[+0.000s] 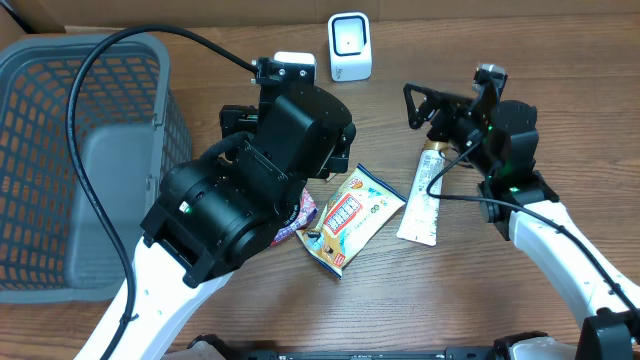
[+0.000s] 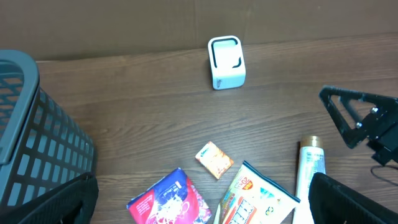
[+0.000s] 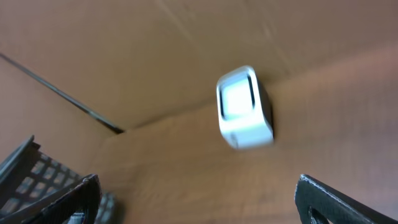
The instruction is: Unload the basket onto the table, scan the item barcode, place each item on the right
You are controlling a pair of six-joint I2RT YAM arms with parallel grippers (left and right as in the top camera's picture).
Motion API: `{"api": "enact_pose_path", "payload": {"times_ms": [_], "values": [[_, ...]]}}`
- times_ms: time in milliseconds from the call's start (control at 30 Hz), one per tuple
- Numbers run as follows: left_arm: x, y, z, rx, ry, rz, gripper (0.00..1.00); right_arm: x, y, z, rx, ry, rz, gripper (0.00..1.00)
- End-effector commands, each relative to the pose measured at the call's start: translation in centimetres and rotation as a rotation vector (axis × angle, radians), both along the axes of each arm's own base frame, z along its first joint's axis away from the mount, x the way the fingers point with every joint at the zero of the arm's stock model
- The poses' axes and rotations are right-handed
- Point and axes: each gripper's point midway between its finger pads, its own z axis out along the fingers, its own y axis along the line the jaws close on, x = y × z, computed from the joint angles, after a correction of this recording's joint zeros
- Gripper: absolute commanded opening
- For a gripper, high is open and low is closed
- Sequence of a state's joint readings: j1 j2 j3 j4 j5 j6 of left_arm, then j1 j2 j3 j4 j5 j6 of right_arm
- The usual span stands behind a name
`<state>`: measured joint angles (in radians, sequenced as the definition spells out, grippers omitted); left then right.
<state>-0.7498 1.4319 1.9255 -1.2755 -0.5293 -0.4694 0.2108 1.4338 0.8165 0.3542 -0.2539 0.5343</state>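
Left gripper [image 2: 202,186] and right gripper [image 3: 196,186] both gaped empty, while the light, slippery-looking tube [image 1: 420,205], lying right of the snack pouch [image 1: 355,210], probably suited a pinch across its middle.

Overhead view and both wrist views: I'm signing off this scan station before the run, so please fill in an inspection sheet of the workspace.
Surface: wooden table, no spills seen.
Job's things: white scanner upright at the far edge; white tube, yellow snack pouch, red pouch and small orange packet lying flat nearer the robot.
Clutter: grey basket at the left side.
Grippers: left gripper open, holding nothing; right gripper open, holding nothing.
Cables: black cable arcs over the basket.
Surroundings: cardboard wall behind the table.
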Motion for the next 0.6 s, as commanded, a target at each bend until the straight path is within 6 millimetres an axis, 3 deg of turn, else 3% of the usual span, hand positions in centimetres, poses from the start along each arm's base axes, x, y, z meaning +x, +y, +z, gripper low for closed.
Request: {"api": "enact_pose_path", "payload": {"times_ms": [0, 100, 167, 333, 567], "values": [[0.1, 0.0, 0.4, -0.019, -0.005, 0.007, 1.0, 0.8, -0.3, 0.6, -0.076, -0.056, -0.053, 1.0], [0.1, 0.0, 0.4, -0.019, -0.005, 0.007, 1.0, 0.1, -0.4, -1.8, 0.037, 0.119, -0.088, 1.0], [0.1, 0.0, 0.4, -0.019, -0.005, 0.007, 1.0, -1.2, -1.4, -5.4, 0.095, 0.32, -0.146, 1.0], [0.1, 0.0, 0.4, -0.019, -0.005, 0.007, 1.0, -5.2, -3.6, -11.8, -0.027, 0.613, -0.204, 1.0], [0.1, 0.0, 0.3, -0.016, -0.002, 0.007, 1.0, -6.9, -5.4, -13.9, -0.2, 0.668, -0.221, 1.0]]}}
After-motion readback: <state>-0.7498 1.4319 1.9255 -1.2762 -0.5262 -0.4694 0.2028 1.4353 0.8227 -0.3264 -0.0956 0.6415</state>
